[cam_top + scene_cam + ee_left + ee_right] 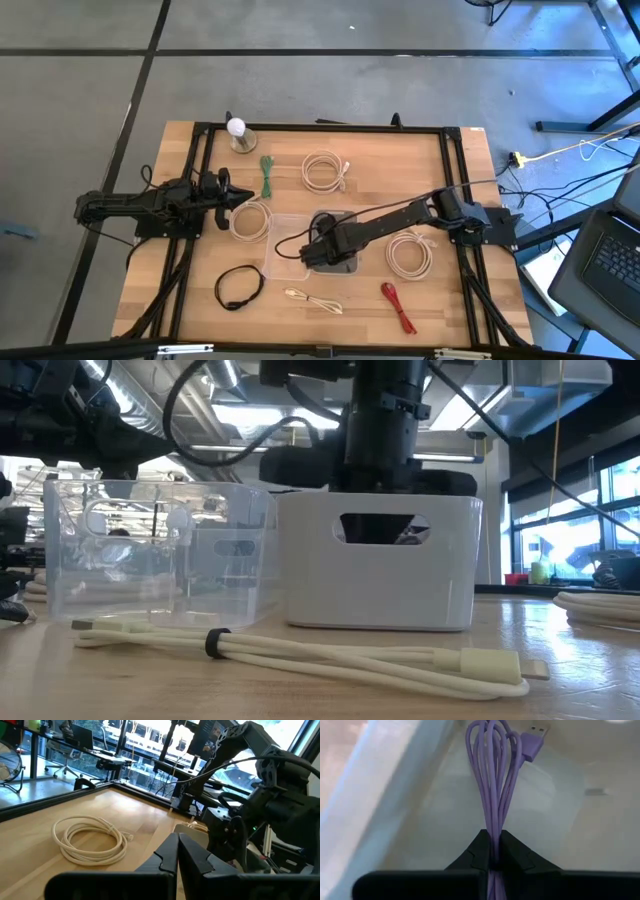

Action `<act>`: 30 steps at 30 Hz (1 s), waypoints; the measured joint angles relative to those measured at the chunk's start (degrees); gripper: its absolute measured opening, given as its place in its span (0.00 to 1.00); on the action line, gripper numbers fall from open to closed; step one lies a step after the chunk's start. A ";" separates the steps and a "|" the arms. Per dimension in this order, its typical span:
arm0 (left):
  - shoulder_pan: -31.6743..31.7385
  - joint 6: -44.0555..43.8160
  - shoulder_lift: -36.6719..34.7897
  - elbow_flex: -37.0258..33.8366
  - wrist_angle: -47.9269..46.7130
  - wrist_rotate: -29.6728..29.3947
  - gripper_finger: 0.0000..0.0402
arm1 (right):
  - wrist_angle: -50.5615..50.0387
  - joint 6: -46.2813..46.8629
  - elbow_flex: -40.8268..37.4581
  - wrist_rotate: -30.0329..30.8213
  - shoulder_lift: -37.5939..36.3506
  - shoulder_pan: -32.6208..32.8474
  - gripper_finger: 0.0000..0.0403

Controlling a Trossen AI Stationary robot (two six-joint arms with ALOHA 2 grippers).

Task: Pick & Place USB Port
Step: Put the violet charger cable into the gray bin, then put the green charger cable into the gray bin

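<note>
bins: one white bin (338,262) and one clear bin (160,545) sitting side by side | right gripper (490,851) pinching one purple USB cable (492,780) inside the white bin (plug visible) | left gripper (178,851) resting closed, empty | cream coils: three

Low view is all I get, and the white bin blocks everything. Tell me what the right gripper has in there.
Observer: The right gripper is shut on a purple USB cable, bundled in loops.
Operator: Confirm it is inside the white bin.
Observer: The right wrist view shows the white bin walls around the hanging cable.
Operator: Report the left arm.
Observer: The left gripper waits shut at the table's left side, holding nothing.
</note>
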 joint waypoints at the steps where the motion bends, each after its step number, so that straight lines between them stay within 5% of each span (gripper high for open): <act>1: 0.00 0.00 0.00 0.00 0.00 0.00 0.01 | 0.33 0.00 0.01 0.11 0.13 0.00 0.06; 10: -0.01 0.00 -0.02 0.01 0.00 0.00 0.01 | 0.31 -0.02 0.04 0.11 1.04 0.00 0.06; 30: -0.01 -0.02 -0.02 0.01 0.00 0.10 0.01 | -7.79 -6.23 4.58 5.42 0.96 0.45 0.29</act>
